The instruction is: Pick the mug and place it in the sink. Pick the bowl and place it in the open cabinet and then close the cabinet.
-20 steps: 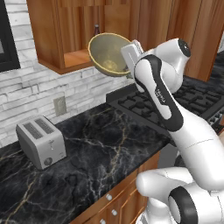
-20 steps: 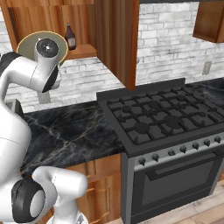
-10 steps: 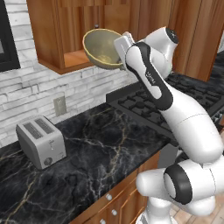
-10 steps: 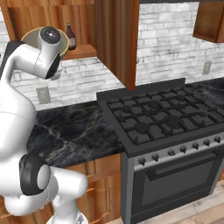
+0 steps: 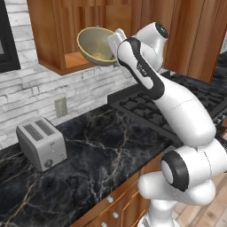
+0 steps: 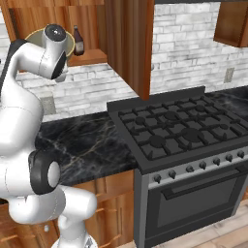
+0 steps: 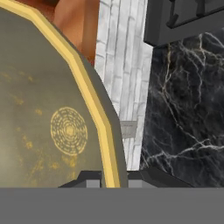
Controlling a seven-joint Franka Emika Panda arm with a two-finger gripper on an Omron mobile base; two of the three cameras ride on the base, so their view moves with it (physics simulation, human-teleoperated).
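While the bowl (image 5: pixel 95 45) hangs tilted at the mouth of the open cabinet (image 5: pixel 53 40), the good way, I think, is to carry it deeper over the shelf, turn it level, lower it until it rests, and only then let go. The gripper (image 7: pixel 114 178) is clamped on the bowl's rim, one tip on each side of the wall. The bowl sits directly in front of the hand, its olive inside facing the room, beside a dark bottle (image 6: pixel 78 40).
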